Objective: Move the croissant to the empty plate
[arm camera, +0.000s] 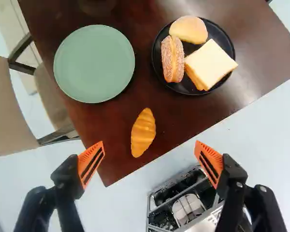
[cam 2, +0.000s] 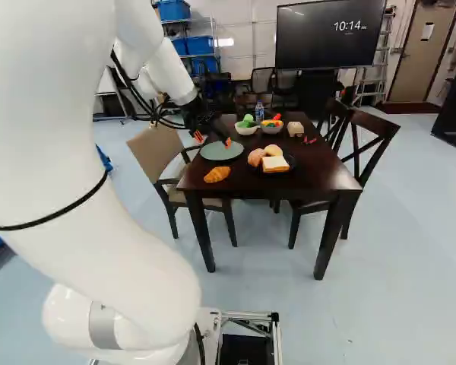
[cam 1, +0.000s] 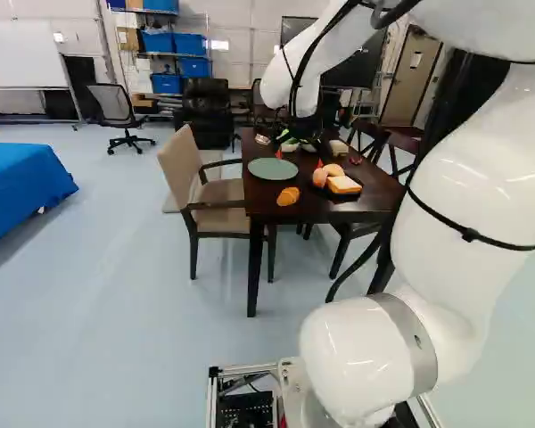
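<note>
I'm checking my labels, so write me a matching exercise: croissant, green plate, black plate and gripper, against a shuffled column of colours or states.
1. Croissant
2. Green plate
3. Black plate
4. Gripper

A. Wide open
B. Laden with breads
C. Golden-brown, off both plates
D. Round and bare

Pairs: 1-C; 2-D; 3-B; 4-A

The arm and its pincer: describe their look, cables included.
The arm is glossy white and rounded, with a grey band low down, a black strap and black cables. The pincer is black, its two fingers carrying slotted orange pads.
</note>
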